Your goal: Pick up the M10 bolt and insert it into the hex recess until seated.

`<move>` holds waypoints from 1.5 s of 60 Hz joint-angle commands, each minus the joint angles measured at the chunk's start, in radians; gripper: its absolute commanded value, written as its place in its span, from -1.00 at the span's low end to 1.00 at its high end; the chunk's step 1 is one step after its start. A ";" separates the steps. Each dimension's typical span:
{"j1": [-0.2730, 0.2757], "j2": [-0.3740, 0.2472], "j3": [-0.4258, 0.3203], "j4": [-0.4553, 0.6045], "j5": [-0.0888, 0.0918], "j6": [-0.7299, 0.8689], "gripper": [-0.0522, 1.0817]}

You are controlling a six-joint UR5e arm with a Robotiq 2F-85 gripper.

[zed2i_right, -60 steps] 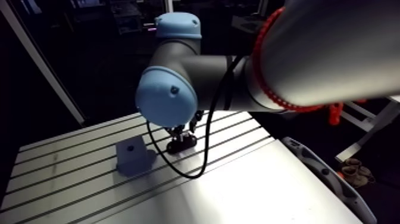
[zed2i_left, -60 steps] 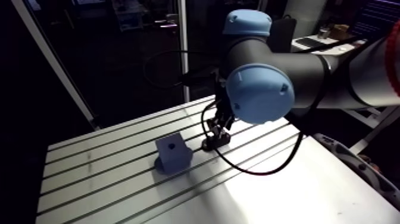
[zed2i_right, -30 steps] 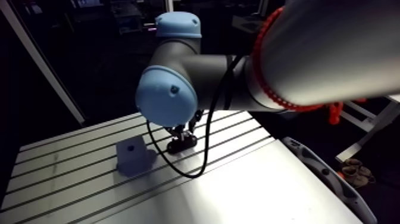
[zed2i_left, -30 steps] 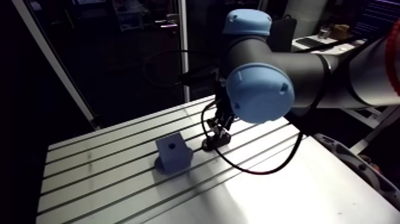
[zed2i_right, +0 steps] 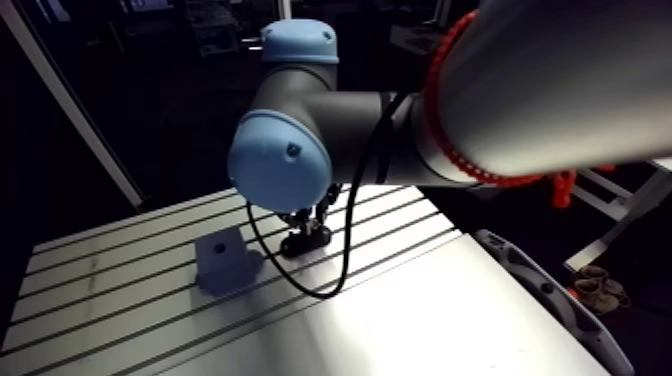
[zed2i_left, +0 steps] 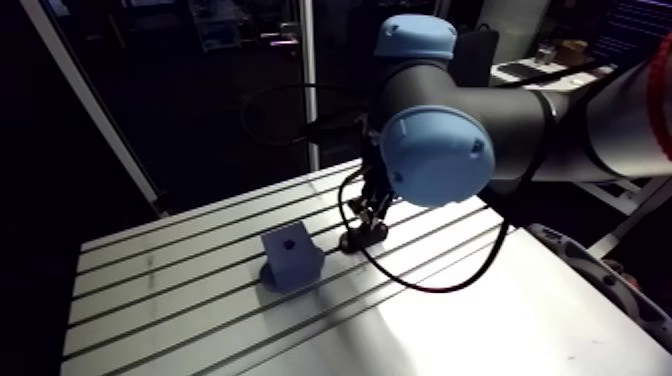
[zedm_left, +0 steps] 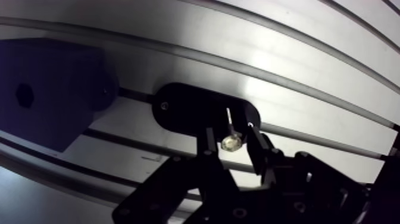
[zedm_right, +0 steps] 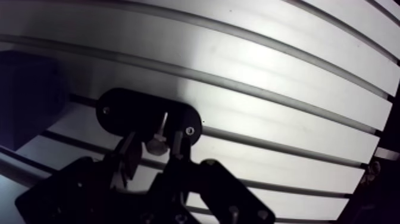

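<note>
The slotted table (zed2i_left: 180,300) carries the blue-grey block (zed2i_left: 291,256) left of centre in the arm view, with the black holder plate (zedm_left: 184,110) just beside it. The gripper (zedm_left: 230,139) straddles the M10 bolt (zedm_left: 231,142) in that plate, but I cannot tell whether it is clamped. The grip should be square on the head and the lift straight up. Only the wrist view shows the bolt and the six-sided shape of the hex recess (zedm_left: 24,95).

you see a table (zedm_left: 309,71) of bare metal, smooth, with a bright satin sheen. the block (zedm_left: 53,89) has a matt blue-grey face, plastic by its look. the oval plate (zedm_left: 190,110) is matt black. the bolt (zedm_left: 231,142) is bright, glossy metal. the joint caps (zed2i_left: 435,155) are smooth light-blue plastic.
</note>
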State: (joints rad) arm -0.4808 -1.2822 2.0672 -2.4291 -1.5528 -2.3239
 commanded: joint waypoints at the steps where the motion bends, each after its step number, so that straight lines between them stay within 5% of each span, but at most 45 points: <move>1: 0.001 0.001 0.000 0.000 0.001 0.000 0.20; 90: -0.001 0.002 -0.020 0.003 0.006 0.002 0.43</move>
State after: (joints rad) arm -0.4812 -1.2750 2.0535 -2.4280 -1.5506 -2.3234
